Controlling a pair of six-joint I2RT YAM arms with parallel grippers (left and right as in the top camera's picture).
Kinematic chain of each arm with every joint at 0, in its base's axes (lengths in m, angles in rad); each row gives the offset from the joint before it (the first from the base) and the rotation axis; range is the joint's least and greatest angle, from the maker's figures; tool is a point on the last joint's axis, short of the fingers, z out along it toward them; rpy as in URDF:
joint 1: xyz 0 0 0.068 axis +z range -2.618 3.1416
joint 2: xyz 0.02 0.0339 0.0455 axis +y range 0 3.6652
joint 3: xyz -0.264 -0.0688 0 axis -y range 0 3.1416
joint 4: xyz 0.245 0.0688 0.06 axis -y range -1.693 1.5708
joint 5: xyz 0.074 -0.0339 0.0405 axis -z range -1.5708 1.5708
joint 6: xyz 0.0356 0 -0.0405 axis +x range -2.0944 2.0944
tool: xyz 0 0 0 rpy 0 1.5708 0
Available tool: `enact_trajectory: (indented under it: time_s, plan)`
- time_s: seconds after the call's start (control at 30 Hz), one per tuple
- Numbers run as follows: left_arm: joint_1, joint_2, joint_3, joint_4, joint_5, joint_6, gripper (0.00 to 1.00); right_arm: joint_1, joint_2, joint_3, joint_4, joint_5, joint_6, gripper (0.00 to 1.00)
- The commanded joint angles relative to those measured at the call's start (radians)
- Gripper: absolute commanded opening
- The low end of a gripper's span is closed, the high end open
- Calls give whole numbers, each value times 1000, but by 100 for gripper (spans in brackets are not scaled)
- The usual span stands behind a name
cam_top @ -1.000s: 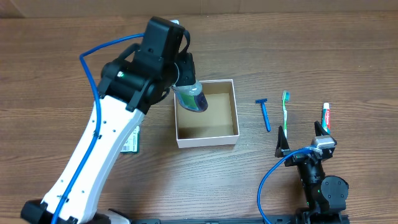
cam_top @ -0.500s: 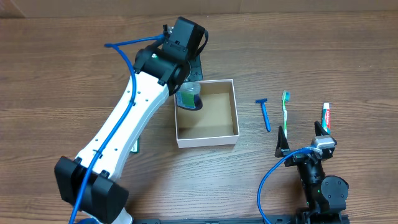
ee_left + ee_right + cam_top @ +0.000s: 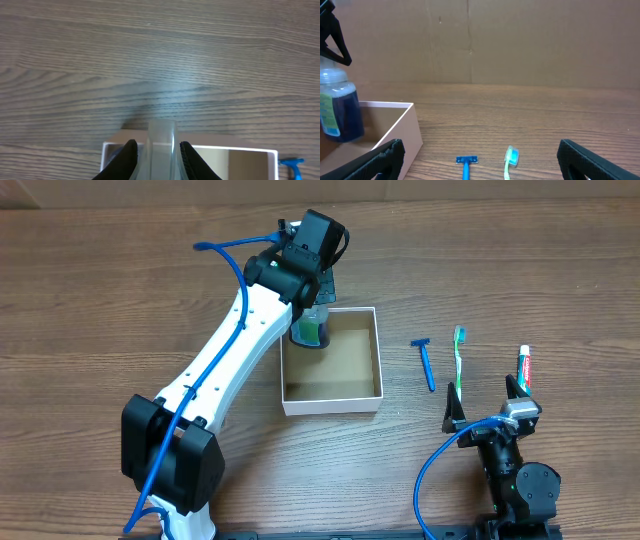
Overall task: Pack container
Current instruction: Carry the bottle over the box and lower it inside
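Note:
The container is a small square white box with a brown inside at the table's middle; its rim shows in the left wrist view and its wall in the right wrist view. My left gripper is shut on a clear bottle with blue liquid and holds it upright over the box's far left corner. The bottle shows between the fingers and in the right wrist view. My right gripper is open and empty at the front right.
A blue razor, a green toothbrush and a toothpaste tube lie right of the box. The razor and toothbrush show between my right fingers in the right wrist view. A small green packet lies by the left arm.
My left arm swung right and away, turning the bottle from tilted to upright over the box's far left corner. The right arm has not moved.

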Motion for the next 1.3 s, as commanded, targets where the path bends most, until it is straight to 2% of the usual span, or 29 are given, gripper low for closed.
enact_trajectory:
  time_s: [0.0,0.77,1.27]
  plan:
    - [-24,-23,40,11,-93,47,25,-7,-8,-11,5,-5,-3,100]
    - [-31,-19,-59,25,-98,73,27,-7,-8,-11,5,-5,-3,100]
    - [-32,-19,-59,-69,-87,72,33,-7,-8,-11,5,-5,-3,100]
